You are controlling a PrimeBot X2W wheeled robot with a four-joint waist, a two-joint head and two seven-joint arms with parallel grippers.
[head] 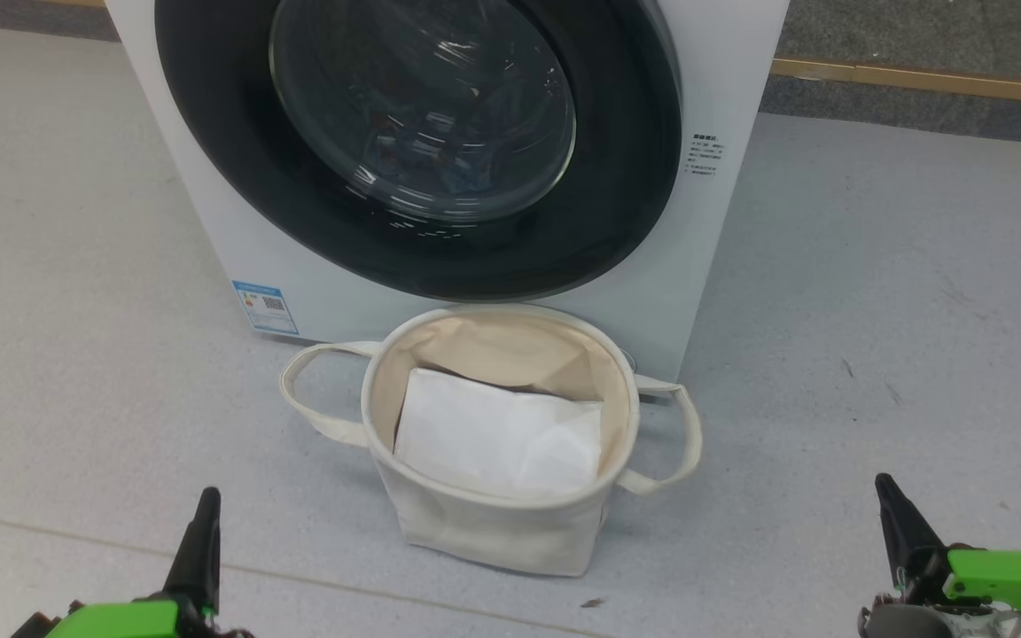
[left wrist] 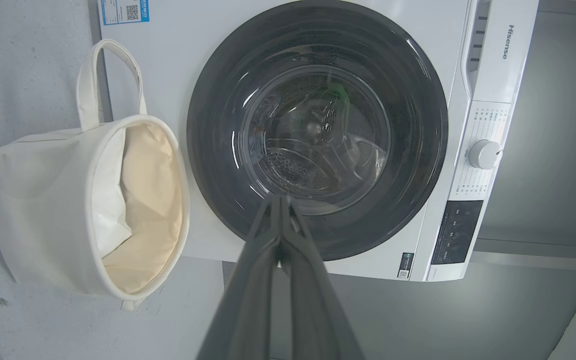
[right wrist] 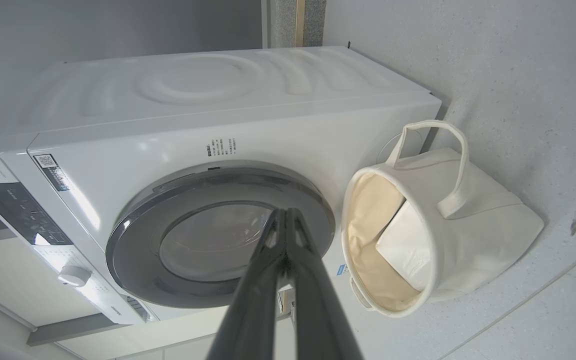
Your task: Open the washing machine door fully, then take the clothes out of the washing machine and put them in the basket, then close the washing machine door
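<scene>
The washing machine (head: pixel 714 257) stands white on the grey floor, and the washing machine door (head: pixel 209 151) lies shut flat against its front, black ring around bulging glass. Behind the glass I make out only dim bluish shapes, so the clothes cannot be told for sure. The cream basket (head: pixel 493 532) stands upright on the floor right in front of the door. My left gripper (head: pixel 203 523) is shut at the lower left and my right gripper (head: pixel 896 514) is shut at the lower right, both well short of the basket and holding nothing. The left wrist view shows the left gripper (left wrist: pixel 279 201) pointing at the door (left wrist: pixel 318 60).
A plain white folded sheet (head: pixel 497 434) lies inside the basket. A blue label (head: pixel 264 307) marks the machine's lower left corner. The control panel and knob (left wrist: pixel 484 154) sit above the door. A wooden strip (head: pixel 918 81) runs along the floor at the back right.
</scene>
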